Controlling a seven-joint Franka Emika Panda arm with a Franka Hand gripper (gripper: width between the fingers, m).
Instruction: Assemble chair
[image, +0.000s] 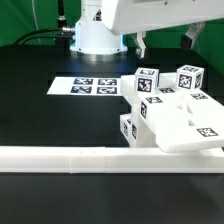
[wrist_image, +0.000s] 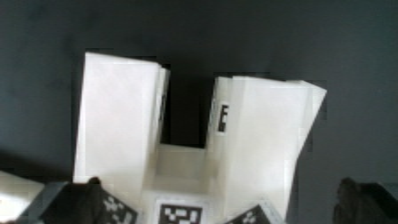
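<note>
The chair's white plastic pieces lie in a tight cluster on the black table at the exterior view's right. A flat slab lies tilted at the front. Tagged small cubes sit behind it. My gripper hangs above the cluster, open wide, with nothing between its fingers. In the wrist view my gripper looks down on two white bars joined by a tagged crosspiece. The dark fingertips stand well apart on either side of it.
The marker board lies flat on the table to the exterior view's left of the pieces. A long white border rail runs along the front edge. The robot's base stands at the back.
</note>
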